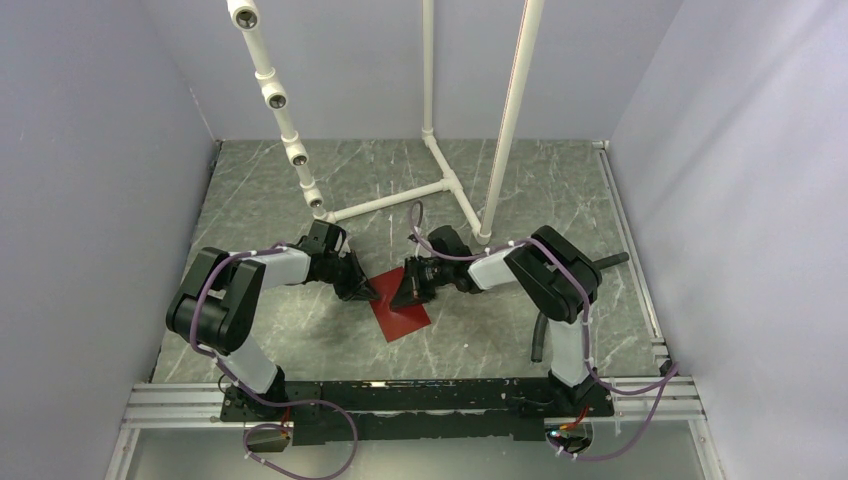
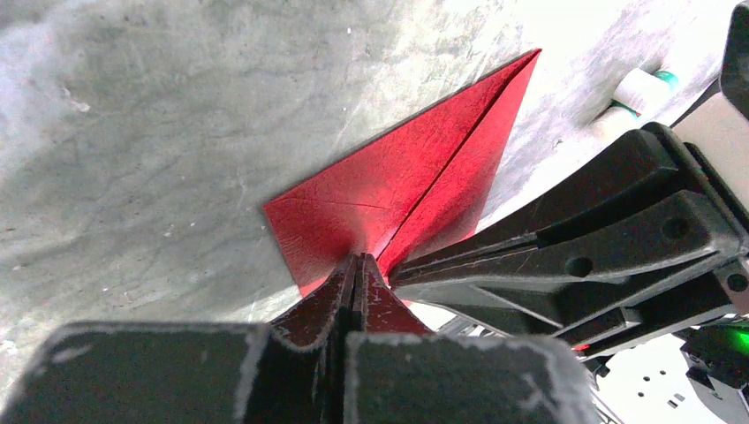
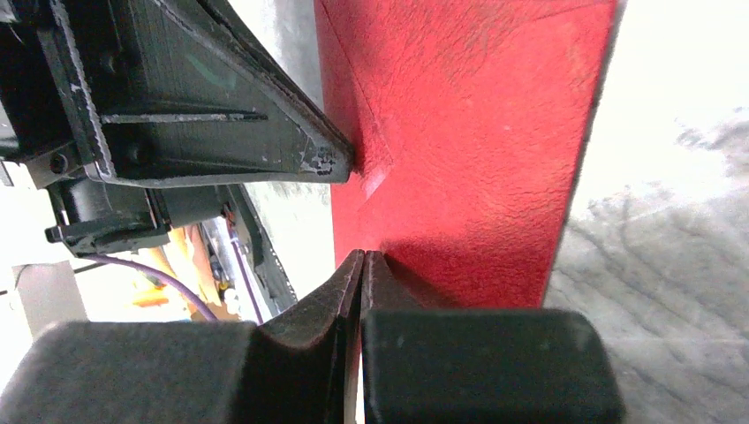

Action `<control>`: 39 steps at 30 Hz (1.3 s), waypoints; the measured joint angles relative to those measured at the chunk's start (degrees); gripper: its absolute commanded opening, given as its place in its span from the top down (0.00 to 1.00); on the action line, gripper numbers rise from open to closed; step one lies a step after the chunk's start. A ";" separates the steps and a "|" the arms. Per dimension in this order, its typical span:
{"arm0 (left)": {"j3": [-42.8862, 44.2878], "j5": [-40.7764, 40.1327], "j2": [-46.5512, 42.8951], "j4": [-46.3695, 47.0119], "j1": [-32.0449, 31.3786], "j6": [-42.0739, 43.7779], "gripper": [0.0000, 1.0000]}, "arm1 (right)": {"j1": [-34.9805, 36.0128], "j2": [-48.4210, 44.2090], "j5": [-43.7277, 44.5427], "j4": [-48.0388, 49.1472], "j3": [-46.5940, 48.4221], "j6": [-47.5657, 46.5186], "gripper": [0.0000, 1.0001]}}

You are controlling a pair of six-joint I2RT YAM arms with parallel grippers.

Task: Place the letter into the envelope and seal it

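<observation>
Currently one envelope (image 1: 408, 316), dark red, lies flat near the middle of the tabletop (image 1: 290, 195), its triangular flap folded down. Two hands meet near its middle. Left hand (image 1: 366, 293): fingers closed together, tips touching the flap point. Right hand (image 1: 399, 291): fingers likewise closed, tips at the envelope's middle. Whether either pinches paper cannot be told. One white pipe frame (image 1: 440, 185) stands toward the far edge.
</observation>
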 measured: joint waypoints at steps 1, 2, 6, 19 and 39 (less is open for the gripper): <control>0.00 0.00 0.02 0.00 0.00 0.00 0.98 | -0.24 0.00 0.00 0.33 -0.13 0.24 0.94; 0.00 0.00 0.02 0.02 0.00 0.02 0.98 | -0.39 0.00 0.00 0.83 -0.26 0.59 0.94; 0.00 0.02 0.07 0.02 0.00 0.04 0.97 | -0.55 0.00 0.24 1.88 -0.39 1.40 0.94; 0.72 0.31 0.68 -0.72 0.00 0.37 0.98 | -0.55 1.97 0.07 -5.09 4.59 -3.43 0.95; 2.01 1.29 2.01 -1.68 0.04 1.16 0.98 | -3.15 -4.00 -2.14 -10.86 -2.10 -9.27 0.96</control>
